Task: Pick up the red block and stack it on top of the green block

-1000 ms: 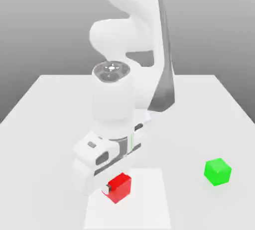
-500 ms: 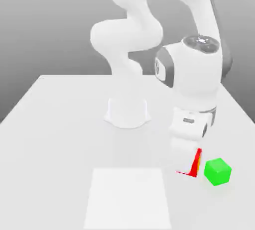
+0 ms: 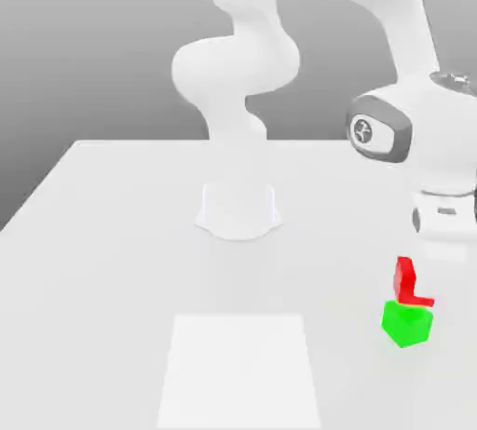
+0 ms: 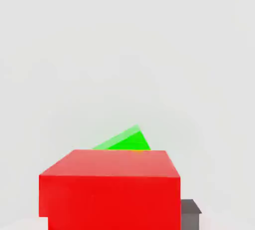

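Observation:
The red block (image 3: 403,279) sits right above the green block (image 3: 407,324) at the exterior view's right, its lower edge meeting the green top; it looks slightly turned against the green one. My gripper (image 3: 421,275) reaches down from the white hand (image 3: 442,231) around the red block and hides part of it. The hand view looks down on the red block (image 4: 109,189) from close by. A corner of the green block (image 4: 125,141) pokes out from beneath it.
The white table (image 3: 112,233) carries a lighter square patch (image 3: 240,368) near its front edge. The arm's round base (image 3: 238,209) stands at the middle back. The two blocks are close to the table's right edge.
The arm swung from the front patch to the exterior view's right, carrying the red block. The red block went from beside the green block to on top of it.

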`<state>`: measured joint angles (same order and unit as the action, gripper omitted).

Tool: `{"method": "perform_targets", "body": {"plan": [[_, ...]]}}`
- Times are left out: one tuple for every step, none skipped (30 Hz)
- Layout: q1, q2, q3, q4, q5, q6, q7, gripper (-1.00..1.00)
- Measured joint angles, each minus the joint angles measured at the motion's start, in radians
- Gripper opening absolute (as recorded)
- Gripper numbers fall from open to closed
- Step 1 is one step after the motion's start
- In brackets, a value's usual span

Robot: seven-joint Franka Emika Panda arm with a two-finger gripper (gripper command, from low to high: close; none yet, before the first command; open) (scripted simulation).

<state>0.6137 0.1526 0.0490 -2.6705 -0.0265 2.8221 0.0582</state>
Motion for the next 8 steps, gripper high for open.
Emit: {"method": "perform_targets", "body": {"plan": [[0.000, 0.000, 0.000, 0.000, 0.000, 0.000, 0.000, 1.00], [0.000, 0.000, 0.000, 0.000, 0.000, 0.000, 0.000, 1.00], [0.000, 0.000, 0.000, 0.000, 0.000, 0.000, 0.000, 1.00], [0.000, 0.000, 0.000, 0.000, 0.000, 0.000, 0.000, 1.00], [0.001, 0.015, -0.001, 0.000, 0.000, 0.015, 0.000, 1.00], [0.001, 0.006, -0.002, 0.000, 0.000, 0.007, 0.000, 1.00], [-0.001, -0.016, 0.000, 0.000, 0.002, -0.014, -0.001, 1.00], [-0.001, -0.044, 0.001, -0.001, 0.005, -0.041, -0.004, 1.00]]}}
